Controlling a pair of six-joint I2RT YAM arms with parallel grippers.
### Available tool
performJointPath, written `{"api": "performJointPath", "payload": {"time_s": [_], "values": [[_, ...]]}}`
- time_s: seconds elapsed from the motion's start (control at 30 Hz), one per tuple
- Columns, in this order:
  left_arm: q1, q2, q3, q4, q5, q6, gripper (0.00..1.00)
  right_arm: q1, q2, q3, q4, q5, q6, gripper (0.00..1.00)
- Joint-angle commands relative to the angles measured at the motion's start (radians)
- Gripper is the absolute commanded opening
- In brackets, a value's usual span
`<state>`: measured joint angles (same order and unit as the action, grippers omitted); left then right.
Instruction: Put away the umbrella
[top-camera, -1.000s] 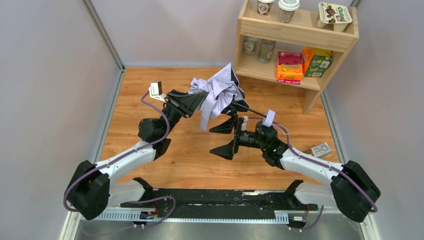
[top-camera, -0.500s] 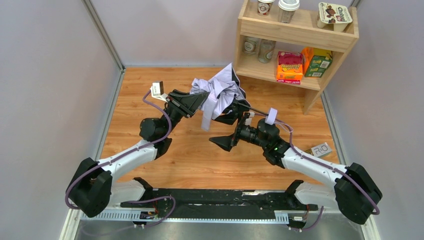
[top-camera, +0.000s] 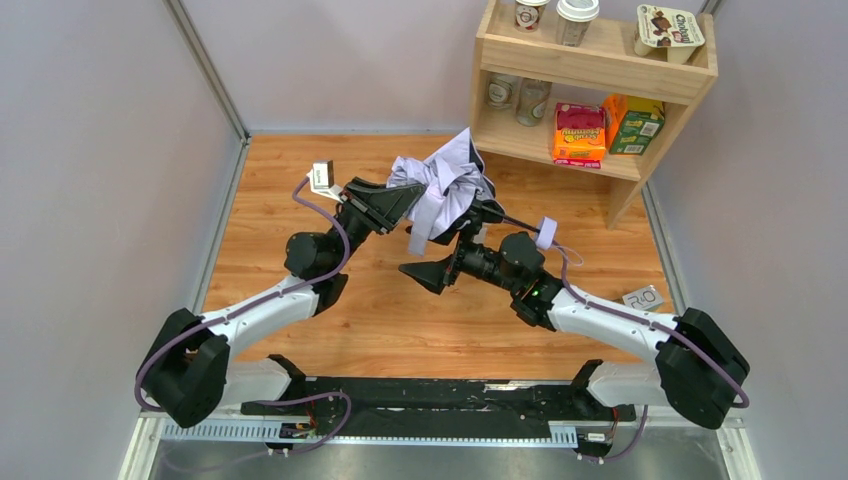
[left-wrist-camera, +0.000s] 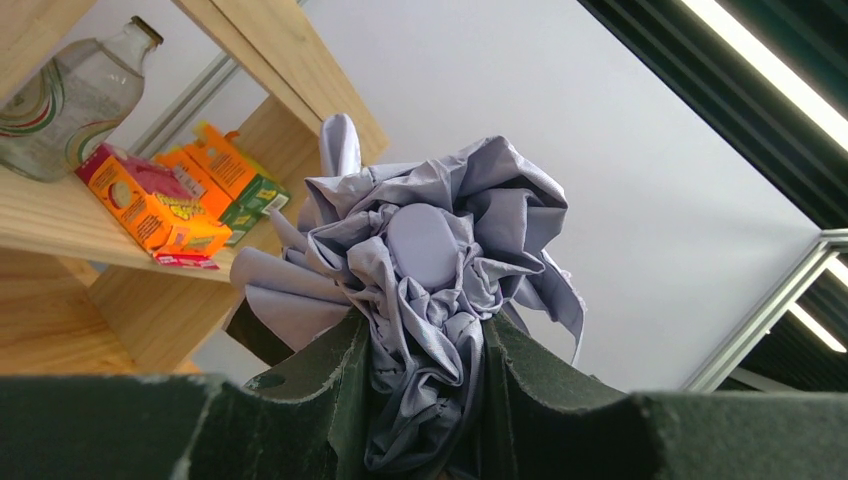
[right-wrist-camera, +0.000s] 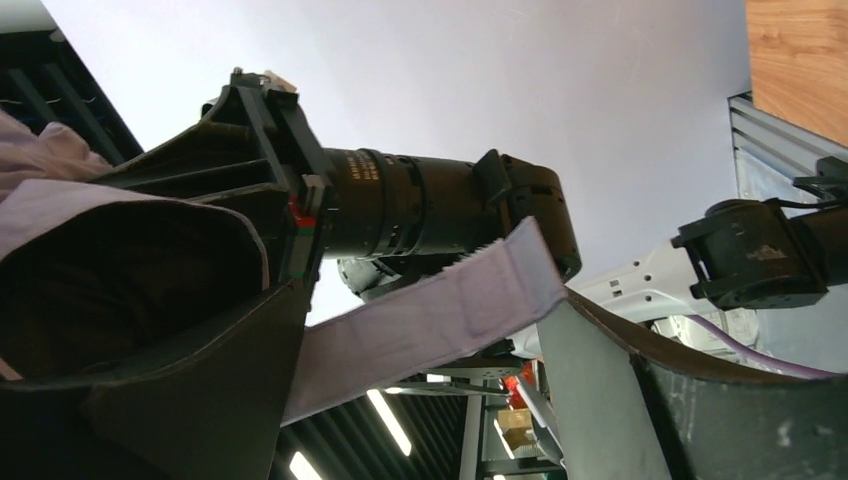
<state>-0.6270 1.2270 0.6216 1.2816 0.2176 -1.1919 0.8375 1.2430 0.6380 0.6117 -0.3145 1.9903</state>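
Grey panel walls (top-camera: 100, 150) are recorded on three sides, enclosing a wood-grain tabletop (top-camera: 270, 190). Left gripper (top-camera: 403, 197): clamped on the umbrella (top-camera: 445, 180), which is held bunched above mid-table. Right gripper (top-camera: 440, 250): jaws spread, the strap tab (right-wrist-camera: 430, 320) passing between them. A stocked wooden shelf (top-camera: 600, 65) is set at the right rear.

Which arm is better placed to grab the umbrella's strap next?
Right, probably: the strap crosses the gap between the open right fingers, while the left fingers clamp the umbrella canopy.
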Motion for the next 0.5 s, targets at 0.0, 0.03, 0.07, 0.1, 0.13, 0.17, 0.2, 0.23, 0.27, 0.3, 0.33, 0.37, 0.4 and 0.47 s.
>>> {"api": "performJointPath", "payload": {"time_s": [0.0,0.03,0.07,0.1,0.13,0.17,0.2,0.23,0.27,0.3,0.33,0.37,0.4,0.47], "values": [[-0.007,-0.008,0.027,0.183,0.005,0.035,0.00,0.012,0.006,0.069,0.097,0.074,0.654,0.85],[-0.007,-0.003,0.029,0.185,0.006,0.034,0.00,0.012,0.004,0.071,0.100,0.078,0.654,0.79],[-0.007,-0.001,0.032,0.183,0.005,0.029,0.00,0.014,0.004,0.068,0.105,0.090,0.653,0.69],[-0.007,0.000,0.032,0.185,0.008,0.028,0.00,0.015,0.004,0.059,0.111,0.098,0.650,0.61],[-0.007,-0.003,0.033,0.183,0.006,0.026,0.00,0.017,0.000,0.051,0.108,0.104,0.648,0.54],[-0.007,-0.006,0.033,0.183,0.005,0.026,0.00,0.015,-0.007,0.043,0.099,0.107,0.645,0.51],[-0.008,-0.007,0.033,0.185,-0.004,0.019,0.00,0.017,-0.011,0.034,0.091,0.114,0.637,0.45],[-0.008,-0.009,0.035,0.185,-0.010,0.011,0.00,0.018,-0.014,0.026,0.082,0.120,0.625,0.35],[-0.008,-0.011,0.035,0.185,-0.020,-0.012,0.00,0.018,-0.016,0.022,0.077,0.124,0.613,0.29],[-0.010,-0.011,0.039,0.185,-0.026,-0.020,0.00,0.017,-0.016,0.020,0.079,0.132,0.599,0.24],[-0.011,-0.012,0.040,0.183,-0.037,-0.037,0.00,0.017,-0.014,0.020,0.077,0.134,0.579,0.21],[-0.016,-0.018,0.044,0.183,-0.043,-0.040,0.00,0.018,-0.011,0.020,0.077,0.134,0.561,0.12],[-0.017,-0.021,0.047,0.185,-0.062,-0.058,0.00,0.017,-0.005,0.017,0.083,0.134,0.544,0.07],[-0.020,-0.027,0.055,0.185,-0.084,-0.099,0.00,0.018,0.012,0.002,0.112,0.144,0.513,0.00]]}}
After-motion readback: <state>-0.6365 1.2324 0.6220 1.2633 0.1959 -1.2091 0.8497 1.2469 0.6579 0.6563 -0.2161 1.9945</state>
